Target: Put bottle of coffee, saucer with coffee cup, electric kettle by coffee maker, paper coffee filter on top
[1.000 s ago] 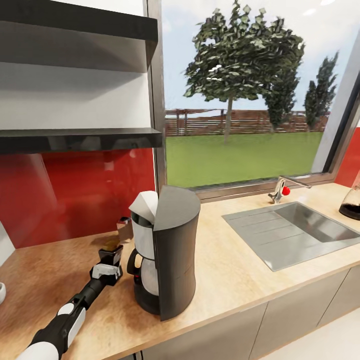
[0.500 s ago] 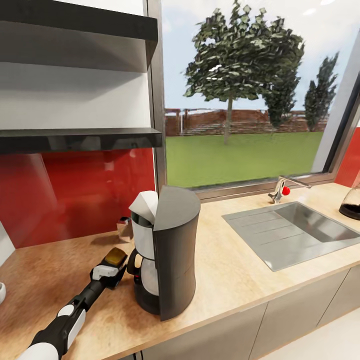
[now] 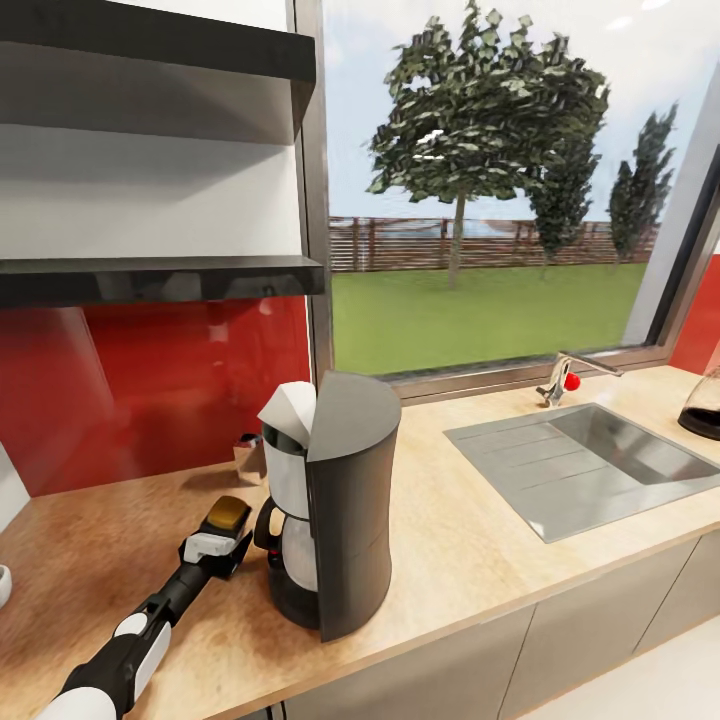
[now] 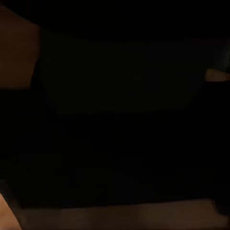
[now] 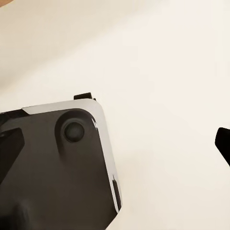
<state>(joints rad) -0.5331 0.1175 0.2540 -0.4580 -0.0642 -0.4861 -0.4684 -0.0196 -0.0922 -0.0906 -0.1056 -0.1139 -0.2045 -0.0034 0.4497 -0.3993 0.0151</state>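
One bottle going down beside the coffee maker.

The left gripper (image 3: 222,540) is low over the kitchen countertop (image 3: 460,560), apparently clamped around the bottle of coffee (image 3: 228,513), orange-tan cap up, just left of the coffee maker (image 3: 335,500), likely so it lands upright alongside. A paper filter (image 3: 288,408) tops the machine; the electric kettle (image 3: 703,405) stands far right.

We are seeing bright daylight coming through the window (image 3: 480,200) and lighting the surface (image 3: 470,540) evenly, with soft shadows lying behind the coffee maker (image 3: 335,505), while our left wrist view is staying almost black and our right wrist view is washing out pale.
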